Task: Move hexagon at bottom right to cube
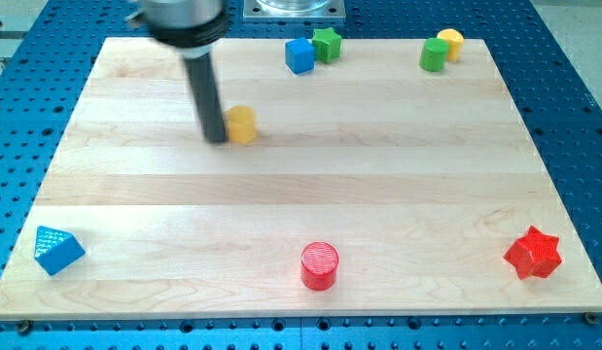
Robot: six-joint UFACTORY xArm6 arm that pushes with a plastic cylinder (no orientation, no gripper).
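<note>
My tip (216,137) rests on the wooden board (378,185) in the upper left part of the view. A yellow block (242,124), perhaps a hexagon, sits right against the tip on its right side. The blue cube (300,55) stands near the view's top centre, up and to the right of the yellow block. A green star (327,44) touches the cube's right side. The rod rises from the tip to the arm's dark housing (184,19) at the view's top left.
A green cylinder (433,54) and a yellow block (449,42) sit together at the top right. A red star (533,253) is at the bottom right, a red cylinder (319,265) at the bottom centre, and a blue wedge-like block (57,249) at the bottom left.
</note>
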